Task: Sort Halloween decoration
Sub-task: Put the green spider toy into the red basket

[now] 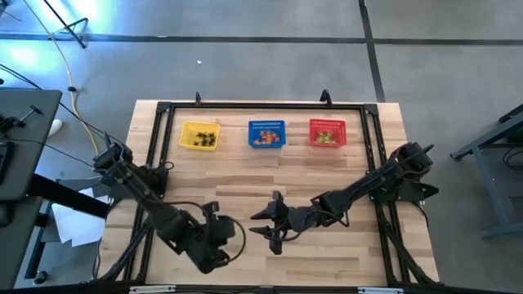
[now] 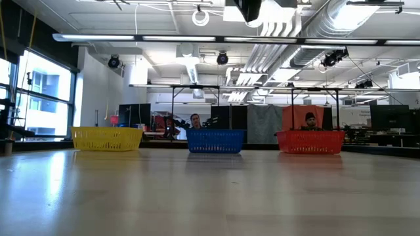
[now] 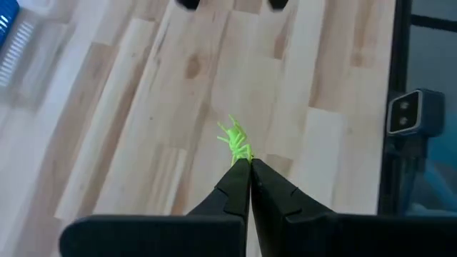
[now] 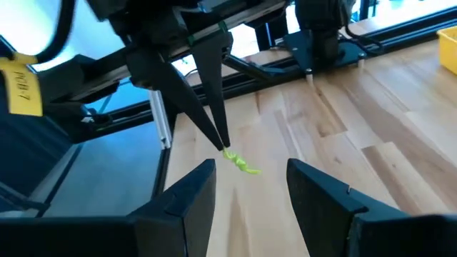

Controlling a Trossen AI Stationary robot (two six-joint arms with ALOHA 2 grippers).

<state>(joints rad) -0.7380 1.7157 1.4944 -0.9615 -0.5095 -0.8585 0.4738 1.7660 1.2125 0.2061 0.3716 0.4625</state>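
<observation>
A light green trinket [image 3: 235, 139] hangs over the bare wooden table near its front edge, with my left gripper [image 3: 249, 163] shut on it. The right wrist view shows that trinket [image 4: 241, 164] under the left fingertips [image 4: 223, 145], clear of the table. My right gripper [image 1: 265, 222] stands open, pointing toward the table's left. Its two fingers [image 4: 193, 193] are apart, a little short of the trinket and touching nothing. Other trinkets lie in the baskets at the back. My left gripper pinches one end of the green trinket [image 3: 245, 155] between its two fingertips. The fingers come from above, slanting down toward the table's right. The rest of the trinket sticks out beyond the tips, lifted clear of the table.
Three mesh baskets stand in a row at the far side: yellow [image 1: 199, 135] with black pieces, blue [image 1: 266, 133] with orange ones, red [image 1: 327, 132] with green ones. A black frame [image 1: 261, 104] runs around the table. People sit in the room behind [image 2: 195, 120].
</observation>
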